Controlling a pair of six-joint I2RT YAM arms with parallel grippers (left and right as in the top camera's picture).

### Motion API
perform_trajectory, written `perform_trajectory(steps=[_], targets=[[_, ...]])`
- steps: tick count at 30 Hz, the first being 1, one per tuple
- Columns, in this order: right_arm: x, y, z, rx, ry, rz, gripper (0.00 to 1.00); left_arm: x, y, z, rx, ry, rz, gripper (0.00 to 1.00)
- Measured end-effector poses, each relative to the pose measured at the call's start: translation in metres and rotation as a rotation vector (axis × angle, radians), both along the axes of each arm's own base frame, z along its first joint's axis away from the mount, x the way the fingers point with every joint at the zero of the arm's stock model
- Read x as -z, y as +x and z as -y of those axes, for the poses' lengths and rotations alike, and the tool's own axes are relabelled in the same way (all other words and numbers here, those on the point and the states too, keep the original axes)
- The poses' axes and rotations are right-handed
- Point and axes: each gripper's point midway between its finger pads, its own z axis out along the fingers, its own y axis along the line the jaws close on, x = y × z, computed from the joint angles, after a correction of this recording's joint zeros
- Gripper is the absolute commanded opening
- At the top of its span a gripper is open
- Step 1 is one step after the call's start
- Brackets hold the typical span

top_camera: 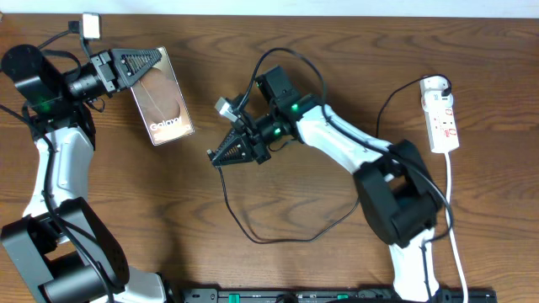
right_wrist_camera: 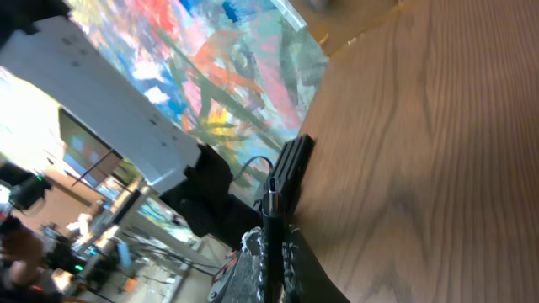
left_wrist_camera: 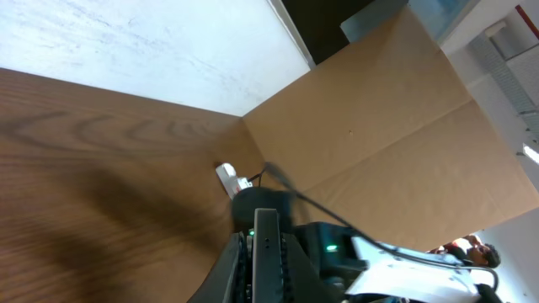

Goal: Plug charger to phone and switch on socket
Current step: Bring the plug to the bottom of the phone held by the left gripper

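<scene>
black fingers first, operator asking: what is the right gripper (top_camera: 215,154) doing?

technician: it is clenching on the charger (top_camera: 251,237) just behind the plug tip, probably so the tip is not flopping at insertion. the tip is pointing toward the left arm's side, and the cable is looping across the table (top_camera: 168,219).

operator: and the phone (top_camera: 164,101)?

technician: the left gripper (top_camera: 156,57) is grasping its far end, presenting it. its long axis is running far-to-near, slightly slanted, with the lettering at the near end. plug and phone are sitting well apart. which end is carrying the port, i cannot tell. the socket (top_camera: 442,118) is lying at the right side, untouched.
</scene>
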Motion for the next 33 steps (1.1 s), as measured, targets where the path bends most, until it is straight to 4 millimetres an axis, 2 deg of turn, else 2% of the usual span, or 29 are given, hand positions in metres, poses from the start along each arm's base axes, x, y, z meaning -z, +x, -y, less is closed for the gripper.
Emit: perform_trajectory(steps=[3,5,18,33], targets=[[0.019,0.001,-0.003,-0.003,-0.029,-0.045,0.01,0.0,0.0,0.0,0.0,0.001,0.001,0.08],[0.022,0.001,-0.005,-0.008,-0.028,-0.047,0.01,0.0,0.0,0.0,0.0,0.003,0.006,0.07],[-0.004,0.007,-0.032,-0.031,0.055,0.052,0.01,0.0,0.001,0.0,-0.005,0.013,0.027,0.07],[-0.016,0.014,-0.038,-0.008,-0.005,-0.039,0.01,0.0,0.01,-0.005,-0.066,0.018,0.037,0.08]])
